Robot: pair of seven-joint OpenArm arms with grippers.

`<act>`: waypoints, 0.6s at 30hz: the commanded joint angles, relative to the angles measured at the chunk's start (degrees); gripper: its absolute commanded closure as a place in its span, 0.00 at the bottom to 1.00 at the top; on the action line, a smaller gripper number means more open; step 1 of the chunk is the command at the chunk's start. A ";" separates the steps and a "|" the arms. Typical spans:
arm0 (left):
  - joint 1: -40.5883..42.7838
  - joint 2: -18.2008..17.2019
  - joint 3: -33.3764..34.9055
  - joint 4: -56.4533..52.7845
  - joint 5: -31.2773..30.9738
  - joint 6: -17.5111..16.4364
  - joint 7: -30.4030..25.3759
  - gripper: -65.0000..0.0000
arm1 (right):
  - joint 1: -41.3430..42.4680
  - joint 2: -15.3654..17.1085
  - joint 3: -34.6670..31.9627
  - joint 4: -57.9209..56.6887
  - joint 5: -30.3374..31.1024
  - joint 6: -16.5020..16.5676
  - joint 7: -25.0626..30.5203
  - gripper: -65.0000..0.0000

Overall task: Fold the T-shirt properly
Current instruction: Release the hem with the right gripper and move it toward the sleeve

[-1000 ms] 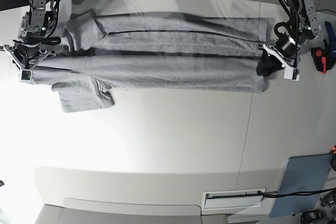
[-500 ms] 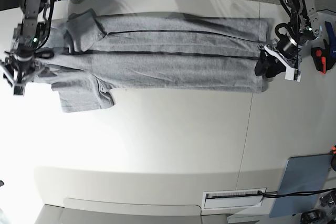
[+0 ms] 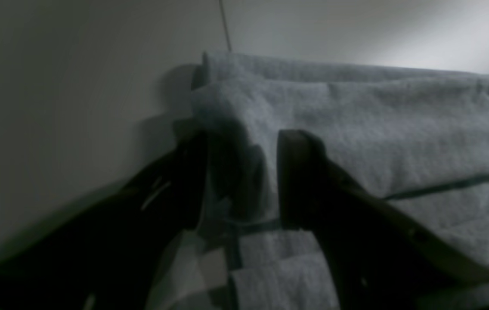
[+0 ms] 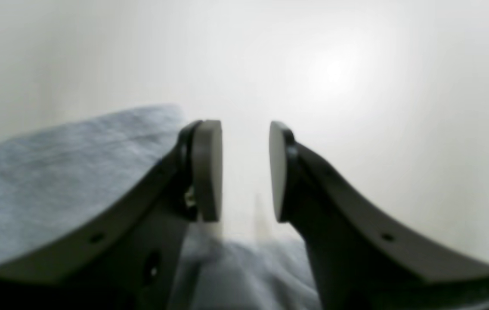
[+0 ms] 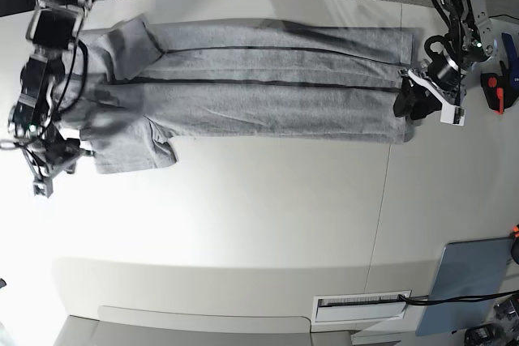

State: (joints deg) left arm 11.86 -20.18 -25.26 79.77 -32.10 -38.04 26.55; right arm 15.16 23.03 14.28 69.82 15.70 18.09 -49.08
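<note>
The grey T-shirt (image 5: pixel 259 87) lies folded lengthwise into a long band across the far part of the white surface (image 5: pixel 268 224), its body running from one arm to the other. Two dark lines run along its length. One short sleeve (image 5: pixel 130 147) sticks out toward the near side at the band's end in the base view's left; another sleeve (image 5: pixel 130 46) lies folded over the far corner there.

Left hand (image 3: pixel 240 176): at the hem end of the T-shirt (image 3: pixel 356 129). In the wrist view its dark fingers (image 3: pixel 300 176) stand apart with a bunched fold of grey cloth between them; whether they press on the cloth cannot be told.

Right hand (image 4: pixel 244 172): fingers (image 4: pixel 208 170) apart, nothing between the pads, only the bright surface (image 4: pixel 335 69) beyond them. It hangs just off the sleeve end of the T-shirt (image 4: pixel 55 172), whose cloth shows below and beside it.
</note>
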 commanded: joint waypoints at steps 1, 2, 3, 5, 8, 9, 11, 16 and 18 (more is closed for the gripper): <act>-0.46 -0.92 -0.39 0.87 -0.98 -0.42 -1.46 0.58 | 2.36 1.09 -0.74 -1.33 0.83 0.42 0.83 0.71; -0.46 -0.92 -0.39 0.87 -0.96 -0.42 -1.46 0.58 | 3.67 1.09 -1.97 -3.63 1.36 0.57 0.63 0.71; -0.46 -0.92 -0.39 0.87 -0.96 -0.42 -1.46 0.58 | 4.85 1.09 -3.37 -5.70 1.38 0.55 0.28 0.71; -0.44 -0.92 -0.39 0.87 -0.96 -0.42 -1.44 0.58 | 6.80 1.09 -6.69 -9.33 1.38 0.50 -0.98 0.71; -0.44 -0.92 -0.39 0.87 -0.96 -0.39 -1.44 0.58 | 8.39 1.09 -11.61 -13.09 1.36 -1.40 -1.51 0.71; -0.44 -0.92 -0.39 0.87 -0.94 -0.42 -1.44 0.58 | 8.50 1.09 -12.94 -13.79 1.36 -2.80 -1.49 0.71; -0.44 -0.92 -0.39 0.87 -0.94 -0.39 -1.44 0.58 | 8.35 1.07 -15.08 -14.12 1.20 -4.22 -1.68 0.71; -0.44 -0.92 -0.39 0.87 -0.94 -0.39 -1.46 0.58 | 8.35 0.92 -16.59 -13.99 1.11 -4.15 -2.47 0.88; -0.44 -0.92 -0.39 0.87 -0.94 -0.39 -1.46 0.58 | 8.35 0.79 -16.57 -13.77 0.63 -4.09 -1.99 0.97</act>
State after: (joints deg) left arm 11.88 -20.16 -25.26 79.77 -32.01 -38.04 26.57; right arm 22.98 23.44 -2.28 55.83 16.56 13.61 -49.76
